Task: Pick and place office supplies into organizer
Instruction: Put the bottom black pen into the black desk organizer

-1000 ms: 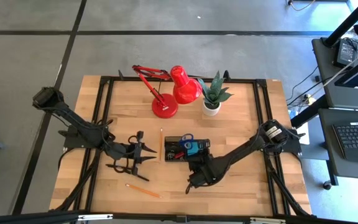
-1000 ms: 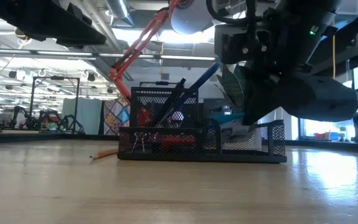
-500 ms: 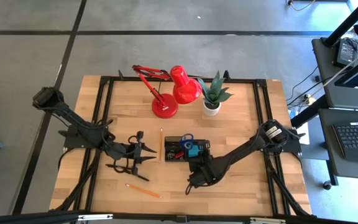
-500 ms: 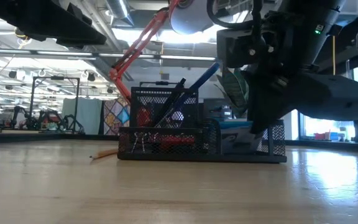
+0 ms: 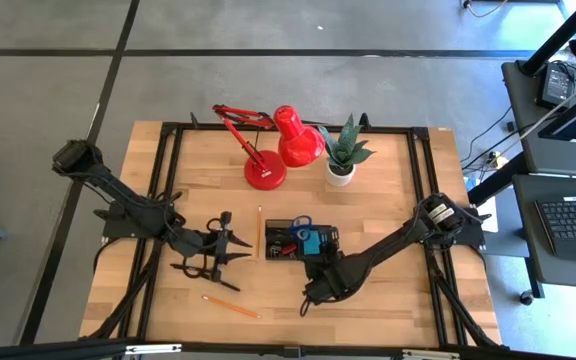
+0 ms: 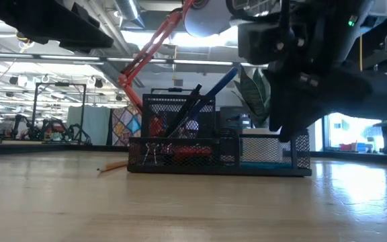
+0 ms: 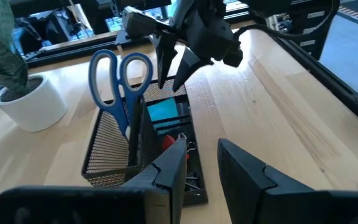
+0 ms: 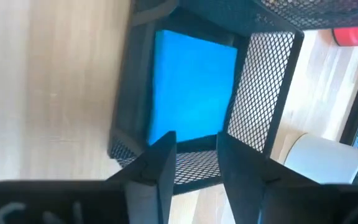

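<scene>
The black mesh organizer (image 5: 271,252) stands at the table's middle. It holds blue-handled scissors (image 7: 118,81) and black pens upright in its tall cup. A blue note pad (image 8: 191,87) lies flat in one low compartment, and a red eraser (image 7: 174,143) and clips lie in another. My right gripper (image 8: 194,146) hovers open and empty just above the pad's near edge, and it also shows in the high view (image 5: 318,268). My left gripper (image 5: 218,250) waits open and empty to the organizer's left. One orange pencil (image 5: 259,228) lies on the table beside the organizer, and another pencil (image 5: 230,306) lies near the front edge.
A red desk lamp (image 5: 268,150) and a potted green plant (image 5: 343,155) stand at the far side of the table, behind the organizer. Bare wood lies to the right of the organizer and along the near edge.
The blue note pad, which sat tilted above the organizer's low compartment under my right gripper, has come down and now lies level inside it. My right gripper has drawn back a little toward the table's near edge, clear of the pad.
</scene>
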### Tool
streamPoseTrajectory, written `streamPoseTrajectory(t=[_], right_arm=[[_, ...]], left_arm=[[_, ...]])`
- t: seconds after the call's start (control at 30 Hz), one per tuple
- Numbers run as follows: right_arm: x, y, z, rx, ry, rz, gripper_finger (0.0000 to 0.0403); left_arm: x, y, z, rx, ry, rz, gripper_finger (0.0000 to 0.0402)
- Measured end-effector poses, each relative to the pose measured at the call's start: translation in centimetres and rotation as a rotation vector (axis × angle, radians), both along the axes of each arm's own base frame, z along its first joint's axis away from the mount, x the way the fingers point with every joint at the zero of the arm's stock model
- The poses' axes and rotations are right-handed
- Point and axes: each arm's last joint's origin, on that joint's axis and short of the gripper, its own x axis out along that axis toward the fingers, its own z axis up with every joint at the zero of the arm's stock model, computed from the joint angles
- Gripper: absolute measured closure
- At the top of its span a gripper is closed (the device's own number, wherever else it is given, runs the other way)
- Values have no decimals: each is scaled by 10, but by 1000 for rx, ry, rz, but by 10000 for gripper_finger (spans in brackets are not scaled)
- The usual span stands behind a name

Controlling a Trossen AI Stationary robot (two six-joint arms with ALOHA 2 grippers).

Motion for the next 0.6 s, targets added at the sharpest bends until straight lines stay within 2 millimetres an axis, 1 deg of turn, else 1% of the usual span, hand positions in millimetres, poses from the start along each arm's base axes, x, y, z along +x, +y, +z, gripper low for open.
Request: streamPoseTrajectory(t=[0.2, 0.3, 0.37, 0.47, 0.6], right_arm=[[-2, 6, 15, 1, 30, 11, 283], [-8, 9, 31, 29, 0, 18, 283], [-17, 9, 46, 70, -45, -2, 283], [-35, 8, 71, 132, -120, -18, 283], [-62, 4, 103, 254, -292, -31, 283]], left_arm=[[0, 0, 0, -15, 2, -4, 315], [0, -1, 0, -35, 10, -23, 315], [0, -2, -1, -60, 25, -73, 315], [-1, -5, -1, -130, 50, -142, 315], [-3, -8, -2, -173, 85, -214, 315]])
